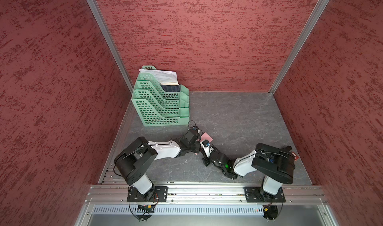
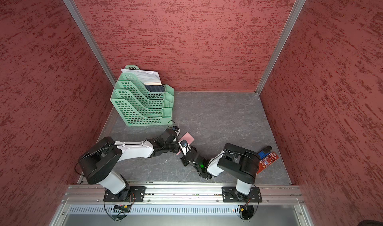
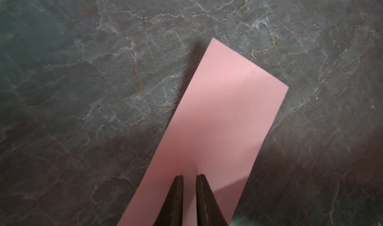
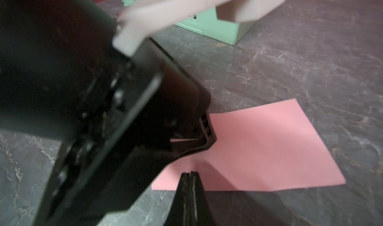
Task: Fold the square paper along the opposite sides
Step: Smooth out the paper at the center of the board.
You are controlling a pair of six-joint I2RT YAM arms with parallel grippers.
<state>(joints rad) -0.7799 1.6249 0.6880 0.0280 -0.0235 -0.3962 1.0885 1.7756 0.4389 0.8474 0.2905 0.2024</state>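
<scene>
Nearest, the right gripper (image 4: 190, 174) is clenched, its tips at the edge of the square paper (image 4: 269, 148), which lies mid-tabletop (image 1: 238, 115). The left gripper (image 3: 189, 176) hangs over the paper, jaws a slit apart, grasping nothing visible. A green tray (image 1: 159, 102) stands in the far left corner.

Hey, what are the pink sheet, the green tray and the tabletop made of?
The pink sheet looks like thin matte paper: faint crease lines. The green tray is probably moulded plastic: perforated grid walls. The tabletop is dark grey with pale veins, like slate or marble, possibly a printed laminate.
</scene>
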